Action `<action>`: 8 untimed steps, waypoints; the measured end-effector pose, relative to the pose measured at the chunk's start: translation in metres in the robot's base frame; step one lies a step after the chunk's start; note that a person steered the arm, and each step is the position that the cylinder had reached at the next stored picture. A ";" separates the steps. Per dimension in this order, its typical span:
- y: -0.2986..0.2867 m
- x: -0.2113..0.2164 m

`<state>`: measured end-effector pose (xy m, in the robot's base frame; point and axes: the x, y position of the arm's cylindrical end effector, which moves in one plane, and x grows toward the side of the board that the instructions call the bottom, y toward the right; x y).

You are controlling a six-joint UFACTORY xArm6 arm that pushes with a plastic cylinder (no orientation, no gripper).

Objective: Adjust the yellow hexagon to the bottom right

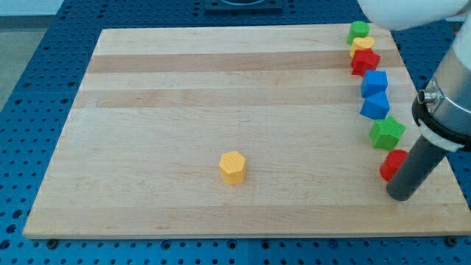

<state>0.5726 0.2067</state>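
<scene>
Blocks are sitting on a pale wooden worktop (147,110) in the single camera view, and the yellow hexagon (232,167) is lying alone near the middle of the lower half, well apart from everything else. Along the view's right edge a column is running downward: a green block (359,30) at the top, a yellow block (363,44) touching it, a red block (365,60), two blue blocks (375,82) (375,105), a green block with a jagged outline (387,133), and a small red block (394,164) lowest.

No hand is fitted here, so there is nothing to be apart or clamped; the arm is ending in a dark rod, and my tip (402,196) is resting on the board near the bottom right corner, just beside and partly covering that lowest red block, far to the view's right of the hexagon.

Judging from its look, the hexagon is seeming small, light and rigid, like moulded plastic, with flat faces and a smooth base that should be sliding easily on the wood. It cannot be picked up, only pushed. The sensible contact would be on its upper-left face, square to that face, since an off-centre push would likely be spinning it or letting it slip sideways off the rod. Steady, slow pressure should be keeping it from skidding ahead.
</scene>
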 end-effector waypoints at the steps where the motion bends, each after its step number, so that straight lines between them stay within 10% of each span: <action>1: -0.001 -0.002; 4: -0.025 0.011; 8: -0.244 0.028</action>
<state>0.6009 -0.0370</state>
